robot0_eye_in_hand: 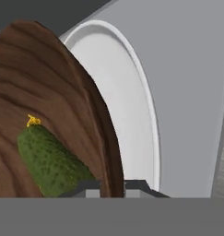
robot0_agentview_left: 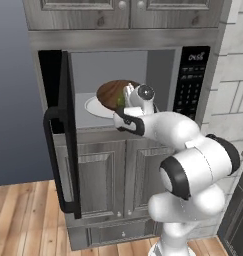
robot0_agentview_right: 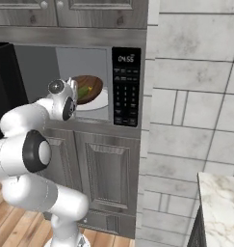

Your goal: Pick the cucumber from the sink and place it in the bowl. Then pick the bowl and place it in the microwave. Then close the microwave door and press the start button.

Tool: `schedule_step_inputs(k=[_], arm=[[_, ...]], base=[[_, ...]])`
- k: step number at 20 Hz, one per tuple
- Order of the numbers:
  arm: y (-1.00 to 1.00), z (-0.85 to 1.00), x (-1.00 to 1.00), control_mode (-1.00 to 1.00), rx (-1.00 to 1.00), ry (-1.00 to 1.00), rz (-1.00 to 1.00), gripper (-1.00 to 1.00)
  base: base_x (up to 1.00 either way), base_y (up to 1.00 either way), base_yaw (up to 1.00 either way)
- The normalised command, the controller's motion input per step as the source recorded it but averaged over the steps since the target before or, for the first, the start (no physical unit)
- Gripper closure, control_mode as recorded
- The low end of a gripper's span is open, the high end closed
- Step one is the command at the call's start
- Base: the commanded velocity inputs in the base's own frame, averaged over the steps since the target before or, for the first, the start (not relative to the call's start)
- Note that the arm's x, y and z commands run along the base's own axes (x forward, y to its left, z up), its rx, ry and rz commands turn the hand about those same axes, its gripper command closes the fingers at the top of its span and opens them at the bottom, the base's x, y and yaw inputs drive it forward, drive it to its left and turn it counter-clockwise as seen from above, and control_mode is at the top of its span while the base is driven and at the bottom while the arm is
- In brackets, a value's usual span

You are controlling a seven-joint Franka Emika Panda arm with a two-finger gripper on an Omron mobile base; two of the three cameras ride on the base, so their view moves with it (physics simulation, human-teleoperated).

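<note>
Claw [robot0_eye_in_hand: 112, 186] clamps the bowl [robot0_eye_in_hand: 53, 106] rim inside the open microwave [robot0_agentview_left: 143, 65].
Cucumber [robot0_eye_in_hand: 51, 161] lies in bowl, tilted above white turntable plate [robot0_eye_in_hand: 127, 106]; microwave door [robot0_agentview_left: 63, 135] swung open left.

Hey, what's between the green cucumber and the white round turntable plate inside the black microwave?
The raised wall and rim of the dark brown wooden bowl, seen in the hand view: the stubby green cucumber lies inside it, the white turntable plate beyond.

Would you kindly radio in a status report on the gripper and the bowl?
Gripper shut on bowl rim, inside microwave. Cucumber in bowl, bowl tilted over turntable plate. Door open, nothing in the way.
</note>
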Motion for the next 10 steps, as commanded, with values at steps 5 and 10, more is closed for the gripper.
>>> schedule_step_inputs(k=[5,10], arm=[[0.00,0.05,-0.44,-1.00,0.00,-0.08,0.00,-1.00],[0.00,0.31,-0.53,-1.00,0.00,-0.12,0.00,-1.00]], base=[[0.00,0.00,0.00],[0.00,0.00,0.00]])
